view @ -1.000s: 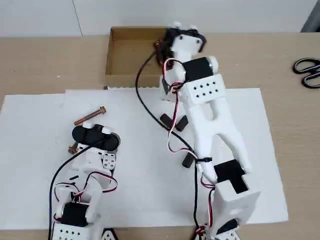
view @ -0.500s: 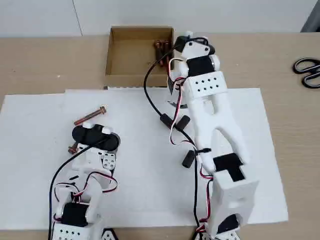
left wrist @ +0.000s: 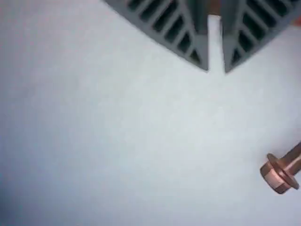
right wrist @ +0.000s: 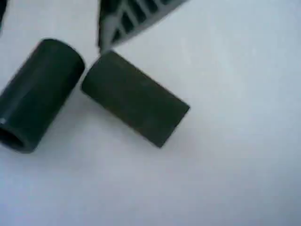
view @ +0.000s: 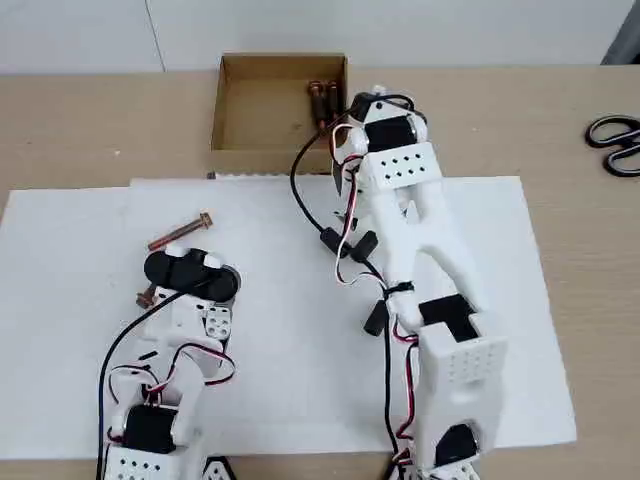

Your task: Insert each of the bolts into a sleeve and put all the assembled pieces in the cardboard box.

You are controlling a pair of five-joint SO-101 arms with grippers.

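Left jaws nearly closed, right arm (view: 412, 232) extended

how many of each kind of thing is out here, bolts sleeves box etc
copper bolts: 4 (2 on the paper, one of them partly hidden; 2 in the box)
black sleeves: 5 (3 loose on the paper, 2 on the bolts in the box)
cardboard box: 1
scissors: 1
total: 11

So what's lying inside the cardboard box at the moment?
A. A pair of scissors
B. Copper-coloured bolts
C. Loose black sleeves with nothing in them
B: the high view shows copper-coloured bolts lying at one end of the cardboard box, while the scissors sit far off on the table.
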